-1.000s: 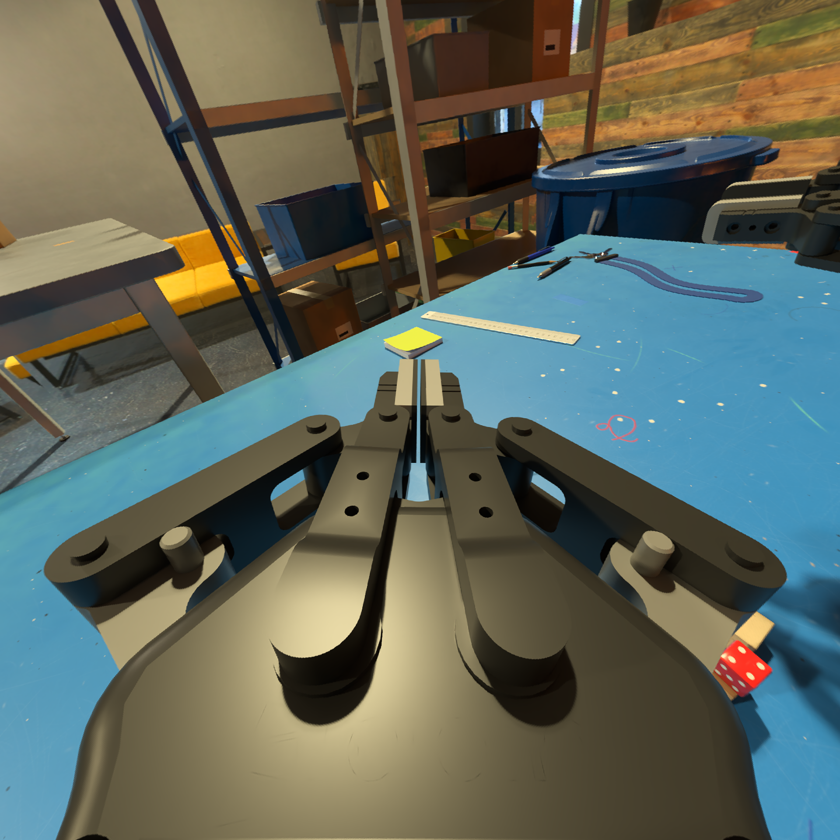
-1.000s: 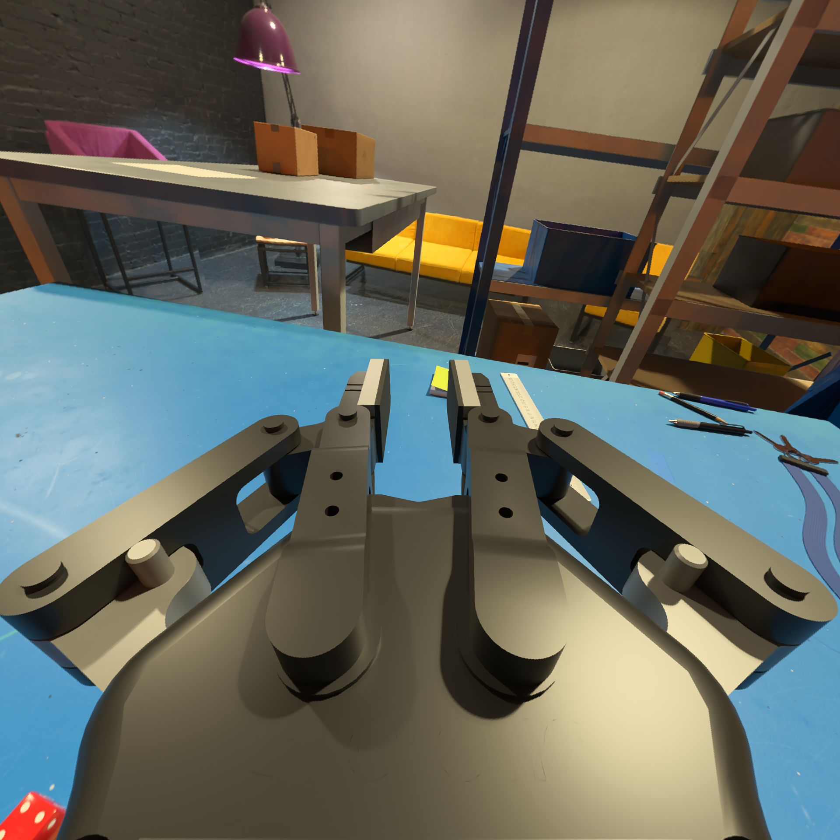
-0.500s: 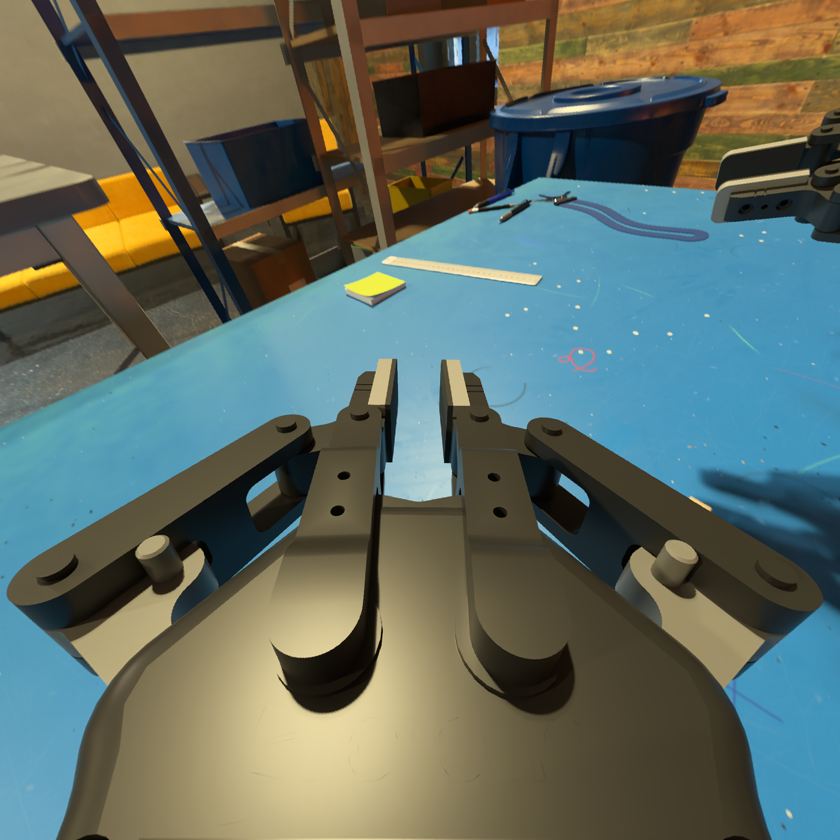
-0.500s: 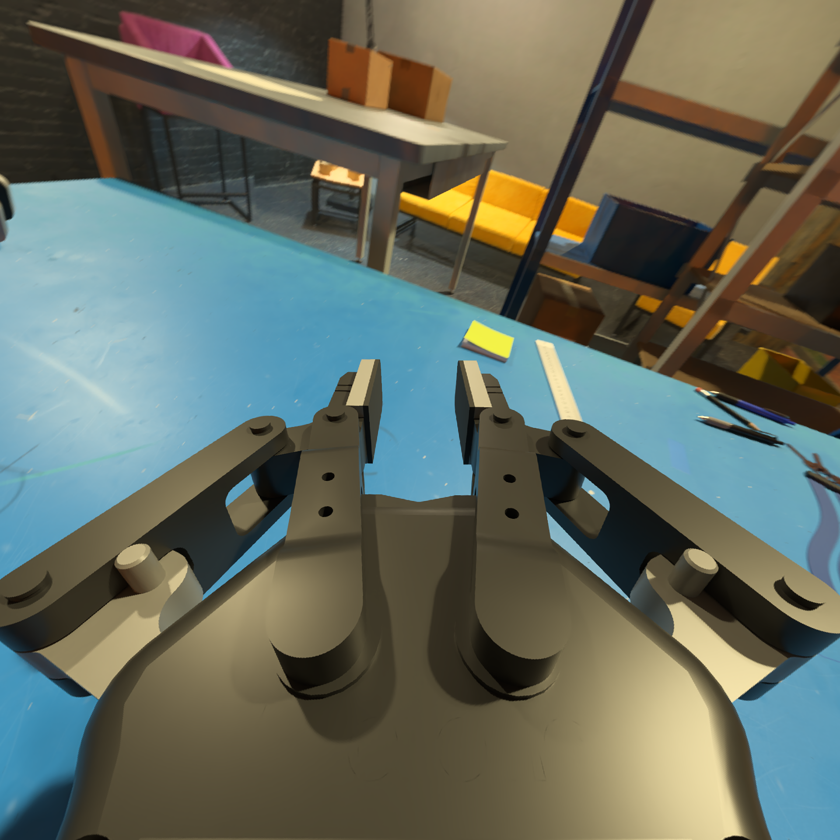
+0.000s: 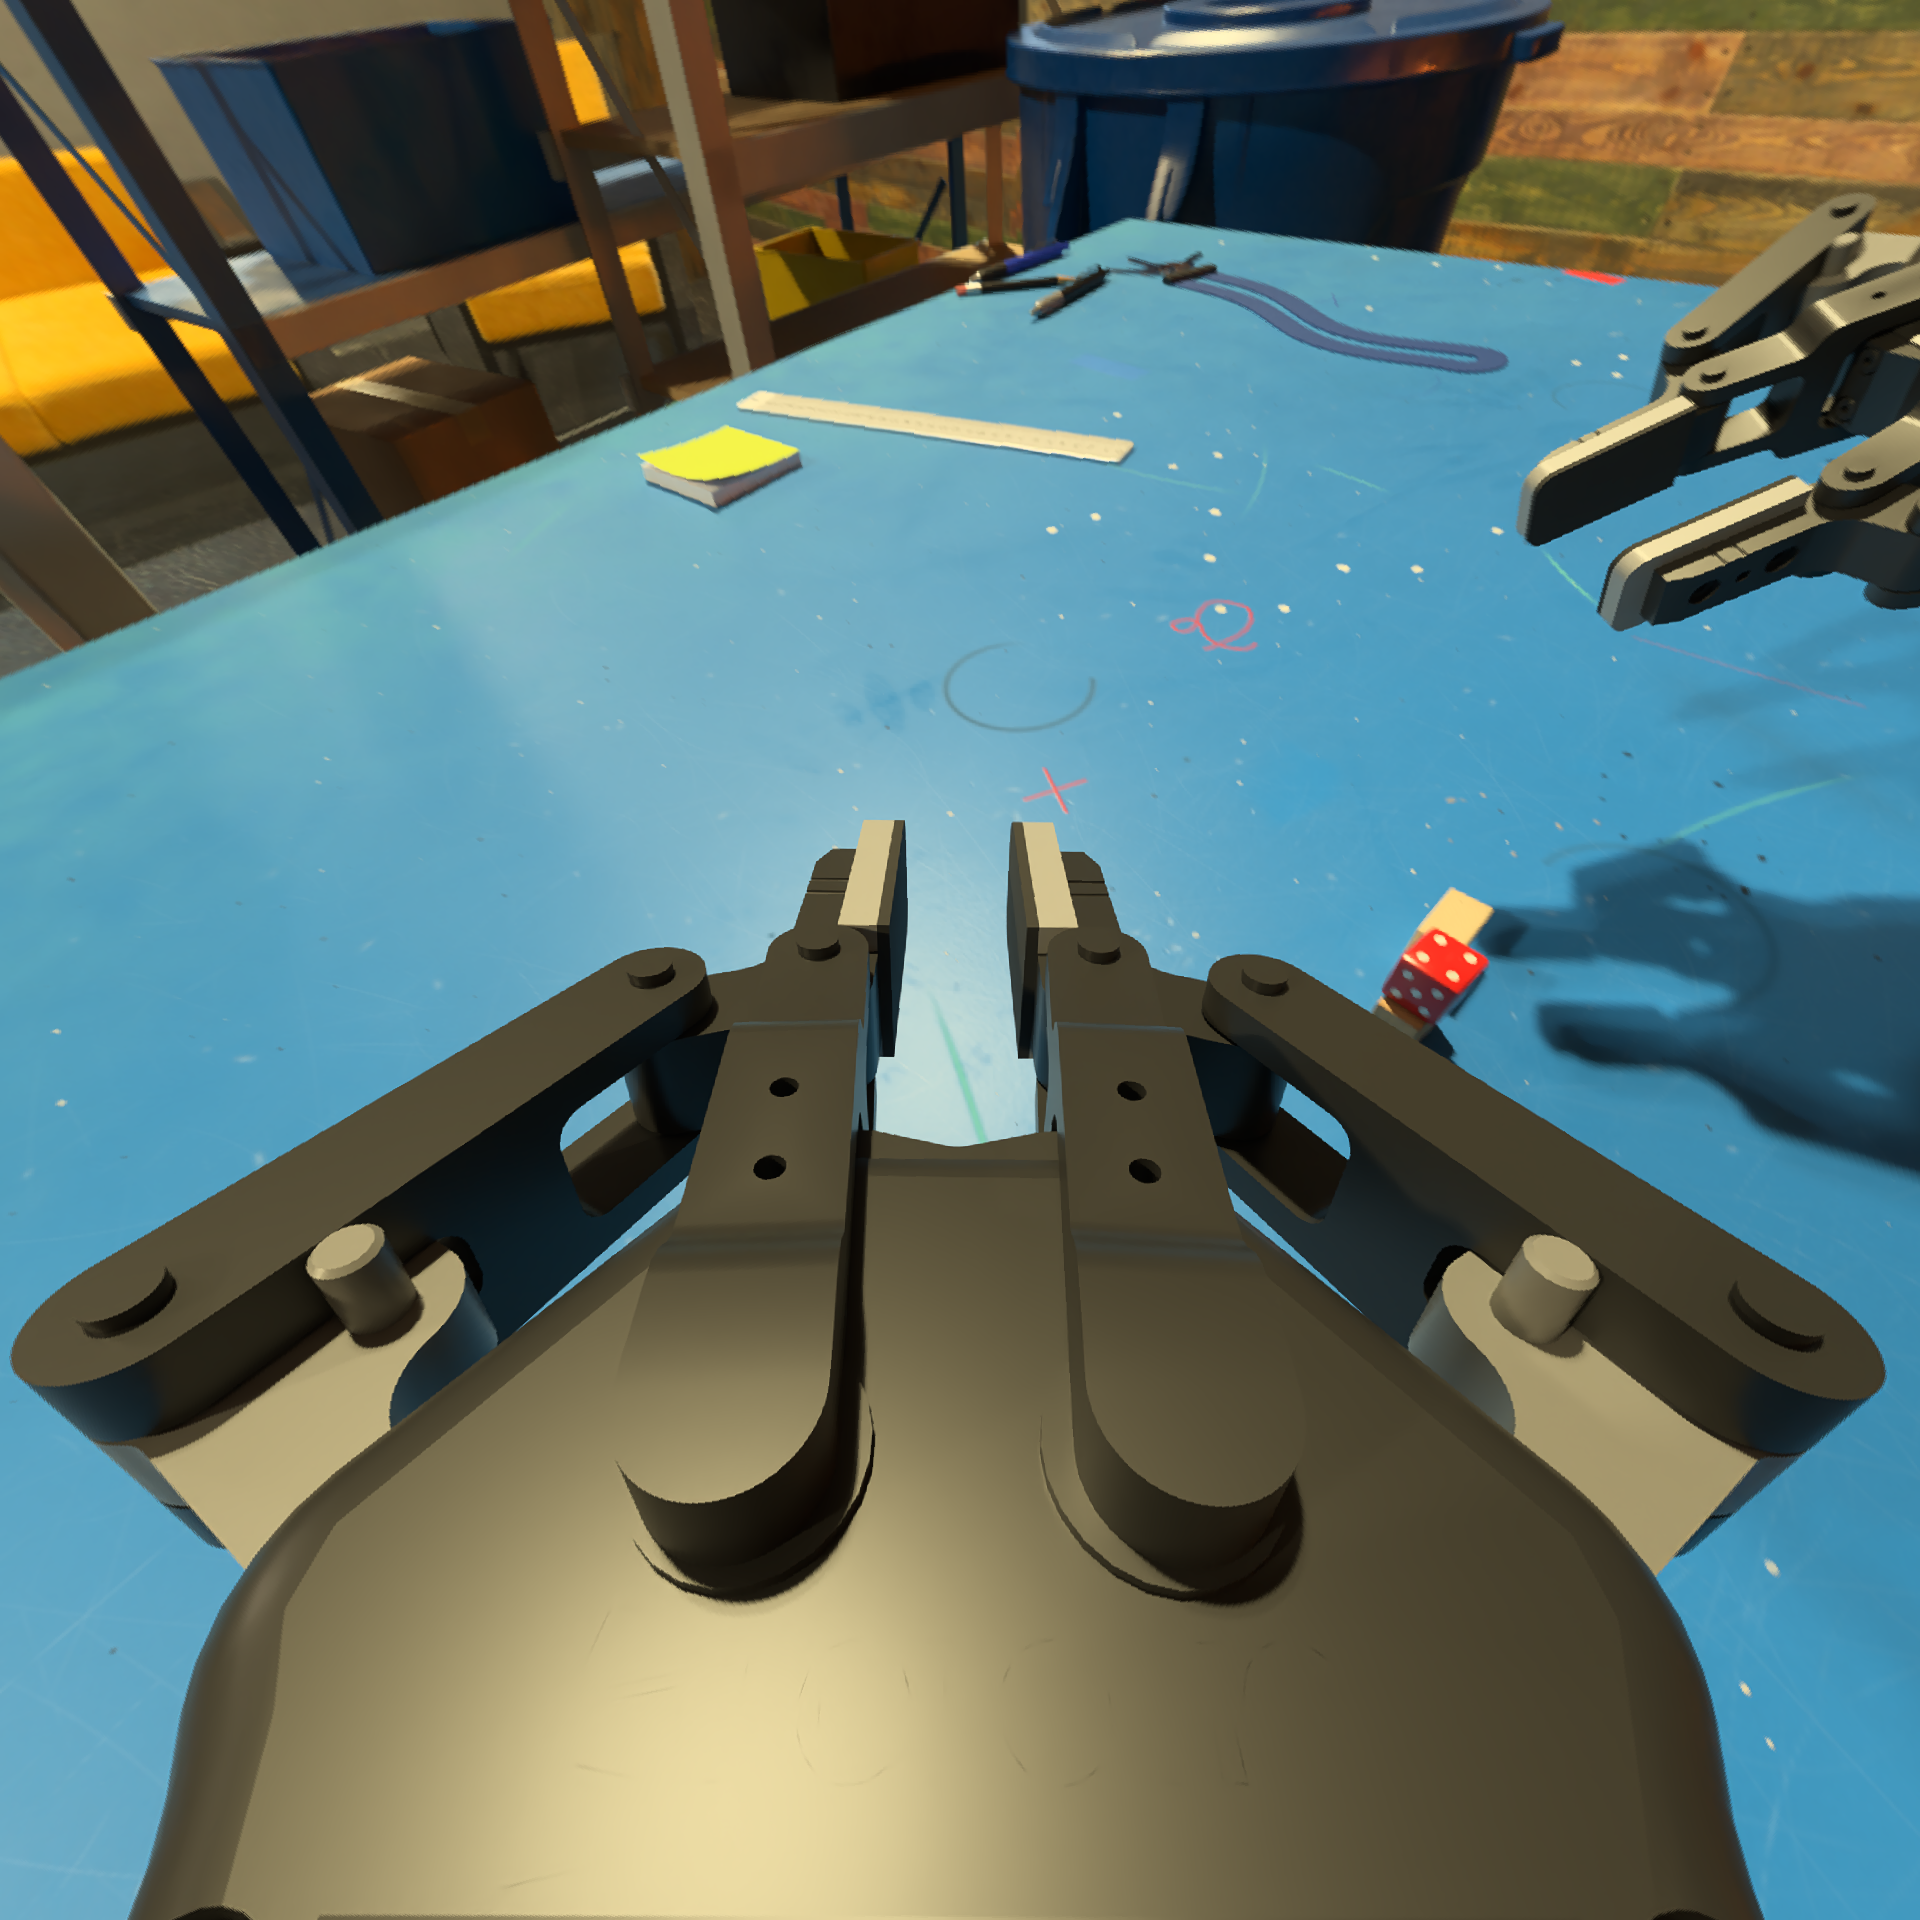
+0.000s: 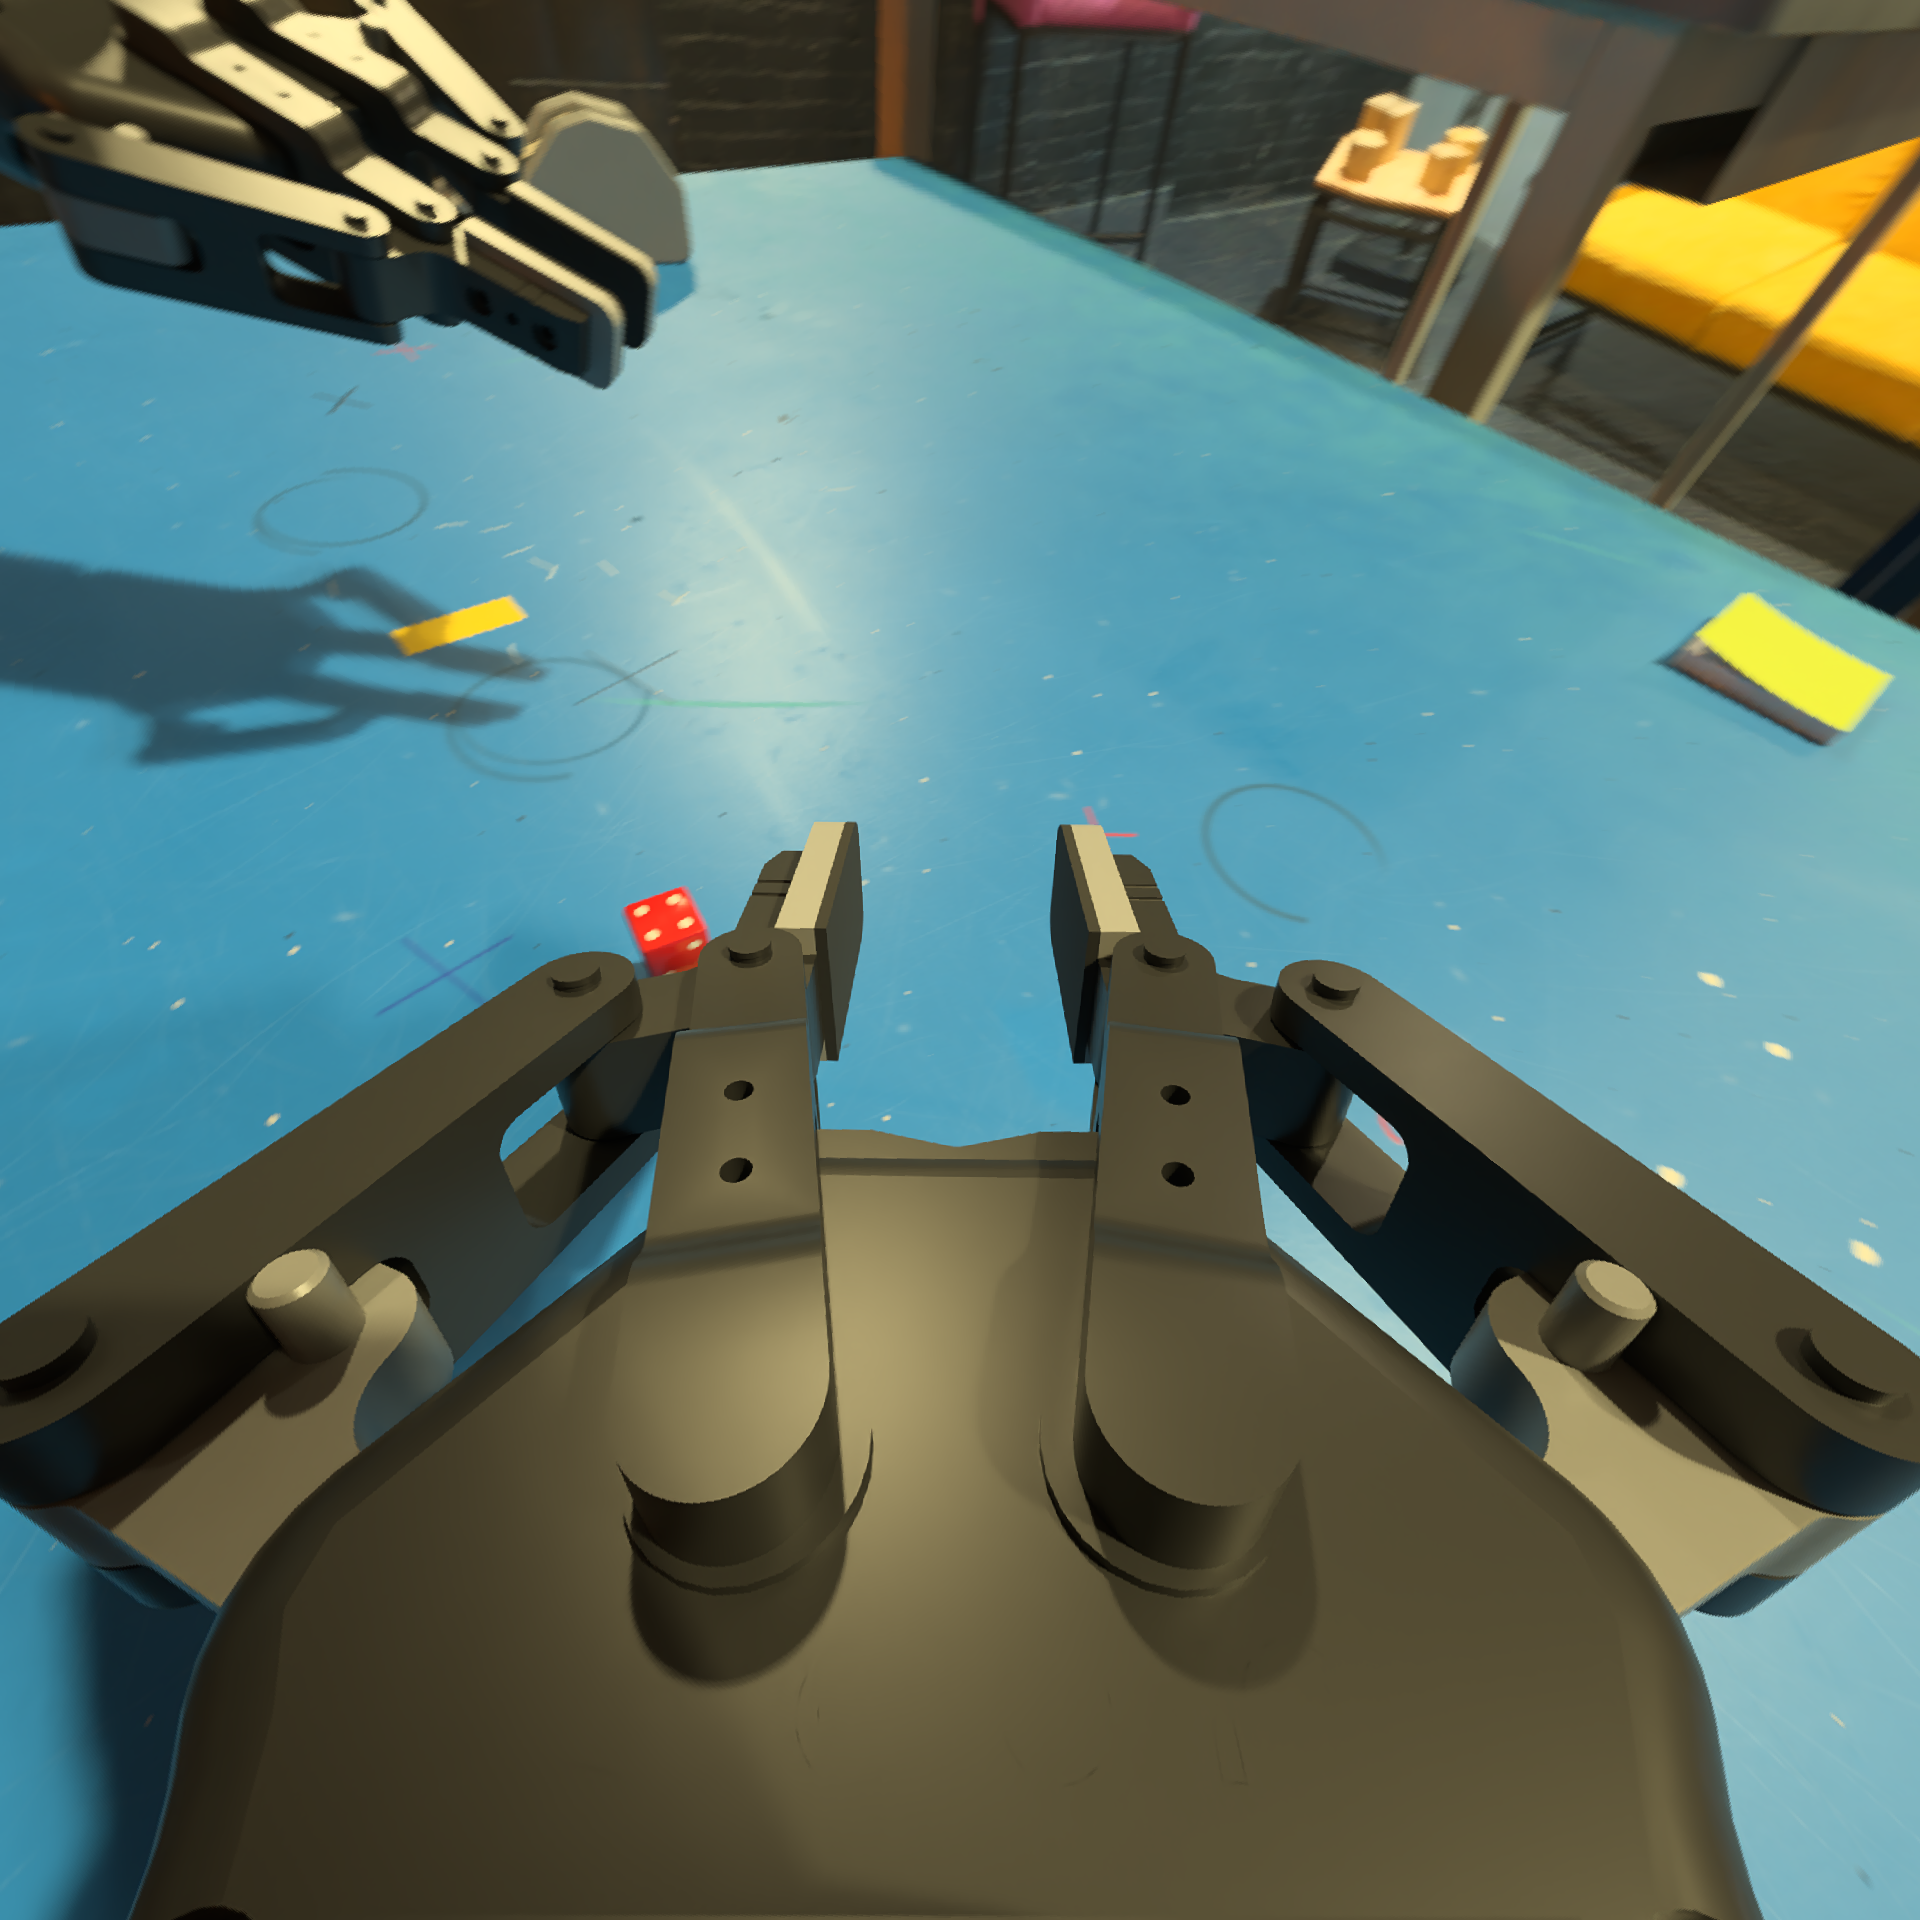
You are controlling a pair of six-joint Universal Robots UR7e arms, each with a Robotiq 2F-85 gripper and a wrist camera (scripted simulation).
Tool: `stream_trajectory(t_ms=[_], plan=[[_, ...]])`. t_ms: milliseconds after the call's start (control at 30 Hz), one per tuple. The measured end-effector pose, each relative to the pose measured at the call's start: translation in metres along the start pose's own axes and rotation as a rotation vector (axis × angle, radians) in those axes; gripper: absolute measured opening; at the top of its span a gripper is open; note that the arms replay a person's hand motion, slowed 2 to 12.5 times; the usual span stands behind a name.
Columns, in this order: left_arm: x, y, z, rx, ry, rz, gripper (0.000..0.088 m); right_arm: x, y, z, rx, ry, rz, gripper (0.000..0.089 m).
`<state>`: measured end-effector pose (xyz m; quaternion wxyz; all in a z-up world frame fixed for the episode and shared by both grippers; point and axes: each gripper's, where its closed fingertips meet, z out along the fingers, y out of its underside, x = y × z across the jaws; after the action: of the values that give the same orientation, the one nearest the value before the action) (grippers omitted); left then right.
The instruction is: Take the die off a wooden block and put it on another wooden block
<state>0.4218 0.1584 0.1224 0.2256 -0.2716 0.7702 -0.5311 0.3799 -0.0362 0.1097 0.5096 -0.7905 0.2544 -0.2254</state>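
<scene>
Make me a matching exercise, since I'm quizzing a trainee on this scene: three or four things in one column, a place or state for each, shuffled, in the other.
Things:
1. small red die with white pips
2. yellow pad of sticky notes
3. long pale flat ruler
4. left gripper

Places or states:
A. open, holding nothing
B. lying just beyond the pad, towards the pens
C. resting on a pale wooden block
D. near the blue table edge, by the shelving

Pairs: 1-C, 2-D, 3-B, 4-A
</scene>
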Motion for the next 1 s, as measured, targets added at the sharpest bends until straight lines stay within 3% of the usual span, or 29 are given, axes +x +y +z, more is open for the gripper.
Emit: stream_trajectory(t_ms=[333, 700, 1000], plan=[[0.026, 0.025, 0.0, -0.065, 0.091, 0.042, 0.0191, -0.043, 0.03, 0.021, -0.122, -0.223, -0.106, 0.0442], [0.045, 0.034, 0.004, -0.102, 0.146, 0.123, 0.019, -0.069, 0.042, 0.049, -0.212, -0.372, -0.216, 0.0499], [0.053, 0.039, 0.007, -0.117, 0.179, 0.141, 0.0183, -0.08, 0.047, 0.069, -0.278, -0.44, -0.266, 0.0382]])
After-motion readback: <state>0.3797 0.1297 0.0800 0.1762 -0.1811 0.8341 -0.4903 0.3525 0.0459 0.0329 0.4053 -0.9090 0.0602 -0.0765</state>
